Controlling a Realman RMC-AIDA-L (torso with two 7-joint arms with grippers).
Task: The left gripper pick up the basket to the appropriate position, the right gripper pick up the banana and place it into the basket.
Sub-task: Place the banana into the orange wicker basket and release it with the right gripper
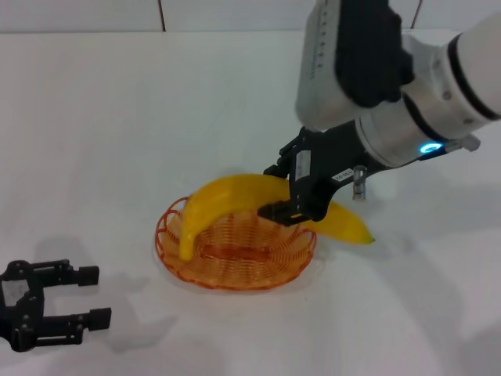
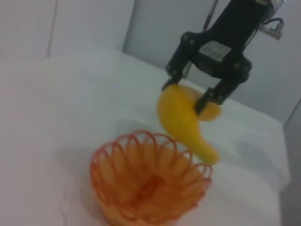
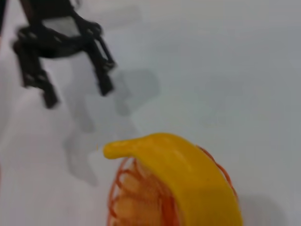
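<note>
Over the orange wire basket (image 1: 235, 254), the right gripper (image 1: 291, 190) is gripping the yellow banana (image 1: 223, 205) around its middle, its two black fingers clenched on the fruit from either side. The banana is hanging across the basket: one end is hanging in the air above the basket's looped rim on the side facing the left gripper, while the other end is sticking out past the rim on the far side from it, toward the blue-lit arm (image 1: 427, 147). In the left wrist view the right gripper (image 2: 186, 92) is holding the banana (image 2: 183, 122) above and just behind the basket (image 2: 149, 181), with the lower end of the fruit pointing down toward the rim. In the right wrist view the banana (image 3: 183, 174) is arching over the basket (image 3: 136, 197), hiding much of the wirework.

The basket is sitting flat on the white table (image 1: 117, 141), upright, with nothing inside it.

The left gripper (image 1: 92, 296) is lying low near the table, well apart from the basket, with its fingers released and spread, holding nothing. The right wrist view is showing that same gripper (image 3: 75, 92) beyond the basket with a clear gap between its fingers.
</note>
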